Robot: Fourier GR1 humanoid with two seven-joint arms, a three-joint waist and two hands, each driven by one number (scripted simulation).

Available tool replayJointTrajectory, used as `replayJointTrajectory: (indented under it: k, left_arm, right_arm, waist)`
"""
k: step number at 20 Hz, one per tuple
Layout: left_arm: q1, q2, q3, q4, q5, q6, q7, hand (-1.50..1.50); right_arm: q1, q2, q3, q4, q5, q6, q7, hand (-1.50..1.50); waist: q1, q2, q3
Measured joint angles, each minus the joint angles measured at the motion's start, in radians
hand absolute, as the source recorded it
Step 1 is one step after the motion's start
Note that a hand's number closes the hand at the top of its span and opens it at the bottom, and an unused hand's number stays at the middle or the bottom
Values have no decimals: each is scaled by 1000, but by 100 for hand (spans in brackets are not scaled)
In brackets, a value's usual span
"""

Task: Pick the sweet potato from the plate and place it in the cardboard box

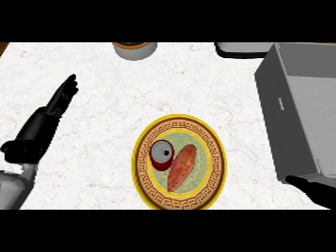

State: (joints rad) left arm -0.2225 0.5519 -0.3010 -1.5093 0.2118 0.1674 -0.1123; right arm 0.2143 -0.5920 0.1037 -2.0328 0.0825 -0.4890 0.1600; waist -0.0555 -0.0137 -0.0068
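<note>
I am looking steeply down at a white marble counter (105, 98). Near the lower middle a round plate with a yellow rim, a brown key-pattern band and a pale green centre (143, 170) is sitting on the counter. The sweet potato, a long orange-brown root tapering at both ends (181, 168), is lying on the plate's centre, slanting from lower left to upper right. Its skin is looking smooth and a little mottled. A small round red thing with a pale grey face (161, 152) is resting just beside the sweet potato's upper end, on its left.

The open grey box with tall straight walls (276, 108) is standing to the right of the plate, near it but apart. I judge that this short gap is keeping the carry brief.

My left hand, black (45, 120), is lying over the counter well left of the plate. Its fingers are stretching out straight and close together, holding nothing. It seems parked out of the way.

My right hand (321, 193) is showing only partly at the lower right, below the box's near corner. I cannot tell whether it is open or closed. It is the nearer hand for the pick, I think.

A grey round pot (135, 49) and a dark object (239, 49) are sitting at the far edge.
</note>
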Motion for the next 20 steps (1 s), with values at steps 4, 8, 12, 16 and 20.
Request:
replayJointTrajectory:
  k: [4,8,12,16,20]
  left_arm:
    - [0,17,-6,-6,-7,-39,-14,0]
    - [-14,18,-5,-1,-9,-65,-16,0]
    - [-34,2,-20,3,-23,-69,-9,0]
    - [-47,-11,-34,-5,-34,-78,-5,0]
    - [-68,-25,-36,8,-38,-87,-1,0]
  right_arm:
    - [63,-62,98,-119,222,-7,110,-150]
    - [64,-111,194,-214,402,71,294,-150]
    - [23,-162,284,-267,493,230,490,-150]
    - [-93,-157,385,-280,505,400,691,-150]
    - [-232,-96,492,-261,520,545,865,-150]
  waist:
    - [23,6,0]
    - [42,11,0]
    - [63,16,-1]
    - [92,20,-1]
    - [102,22,-1]
